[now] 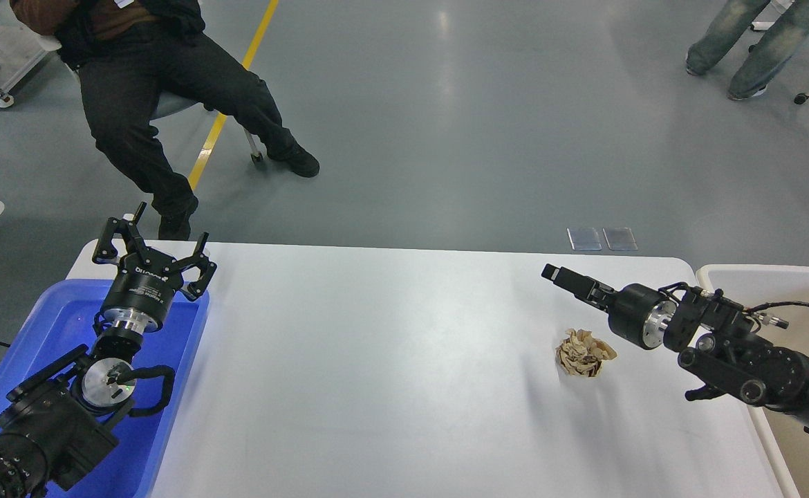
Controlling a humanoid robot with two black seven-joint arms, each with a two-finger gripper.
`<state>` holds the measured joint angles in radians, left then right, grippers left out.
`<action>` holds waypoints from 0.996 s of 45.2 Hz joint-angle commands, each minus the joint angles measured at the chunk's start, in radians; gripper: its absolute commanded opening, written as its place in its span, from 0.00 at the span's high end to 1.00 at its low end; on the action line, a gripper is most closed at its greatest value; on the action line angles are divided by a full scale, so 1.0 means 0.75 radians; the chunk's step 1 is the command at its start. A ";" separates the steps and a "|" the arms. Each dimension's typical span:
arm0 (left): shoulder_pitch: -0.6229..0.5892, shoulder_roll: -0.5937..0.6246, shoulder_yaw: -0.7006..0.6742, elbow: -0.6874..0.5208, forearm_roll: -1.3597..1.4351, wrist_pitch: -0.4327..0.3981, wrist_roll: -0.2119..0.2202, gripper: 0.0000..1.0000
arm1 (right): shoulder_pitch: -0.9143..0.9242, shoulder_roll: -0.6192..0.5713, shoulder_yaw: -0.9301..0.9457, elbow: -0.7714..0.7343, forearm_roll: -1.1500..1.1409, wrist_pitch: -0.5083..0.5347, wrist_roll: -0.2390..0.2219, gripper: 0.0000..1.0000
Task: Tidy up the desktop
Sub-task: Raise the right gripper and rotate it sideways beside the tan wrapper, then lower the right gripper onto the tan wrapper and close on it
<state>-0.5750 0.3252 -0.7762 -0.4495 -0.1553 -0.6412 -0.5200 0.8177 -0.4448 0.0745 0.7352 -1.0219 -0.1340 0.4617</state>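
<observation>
The white desktop (377, 360) holds one crumpled tan paper ball (583, 353) at its right side. My right gripper (561, 275) hangs well above the desktop, just behind and slightly left of the ball, and does not touch it. It is seen edge-on, so its two fingers cannot be told apart. My left gripper (159, 242) is open and empty above the far corner of the blue tray (52, 325) at the desktop's left end.
A beige bin (785, 290) stands off the desktop's right edge, under my right arm. A seated person (155, 104) is on the floor beyond the left far corner. Another person's legs (750, 41) are at the far right.
</observation>
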 commanded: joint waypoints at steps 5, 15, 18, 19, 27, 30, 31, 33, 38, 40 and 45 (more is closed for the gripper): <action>0.002 0.000 0.000 0.000 0.000 0.000 0.000 0.00 | -0.074 -0.006 -0.171 0.001 -0.055 -0.285 0.088 0.00; 0.000 0.000 0.000 0.000 0.000 0.000 0.000 0.00 | -0.078 0.010 -0.322 -0.037 -0.055 -0.451 0.094 0.00; 0.002 0.000 0.000 0.000 0.000 0.000 0.000 0.00 | -0.098 0.016 -0.357 -0.109 -0.055 -0.541 0.094 0.00; 0.000 0.000 0.000 0.000 0.000 0.000 0.000 0.00 | -0.106 0.024 -0.371 -0.137 -0.055 -0.563 0.094 0.00; 0.000 0.000 0.000 0.000 0.000 0.000 0.000 0.00 | -0.123 0.137 -0.412 -0.358 -0.041 -0.609 0.125 0.00; 0.000 0.000 0.000 0.000 0.000 0.000 0.000 0.00 | -0.143 0.163 -0.412 -0.412 -0.038 -0.609 0.151 0.00; 0.000 0.000 0.000 0.000 0.000 0.000 0.000 0.00 | -0.147 0.174 -0.412 -0.422 -0.036 -0.609 0.159 0.00; 0.000 0.000 0.000 0.000 -0.002 0.000 0.000 0.00 | -0.151 0.184 -0.412 -0.428 -0.036 -0.609 0.166 0.00; 0.000 0.000 0.000 0.000 0.000 0.000 0.000 0.00 | -0.166 0.194 -0.412 -0.426 -0.036 -0.609 0.168 0.00; 0.000 0.000 0.000 0.000 0.000 0.000 0.000 0.00 | -0.166 0.202 -0.412 -0.424 -0.034 -0.609 0.168 0.00; 0.000 0.000 0.000 0.000 0.000 0.000 0.000 0.00 | -0.176 0.225 -0.412 -0.420 -0.034 -0.609 0.174 0.00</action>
<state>-0.5748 0.3252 -0.7761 -0.4494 -0.1550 -0.6412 -0.5201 0.7061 -0.3167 -0.2250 0.4522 -1.0505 -0.5762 0.5768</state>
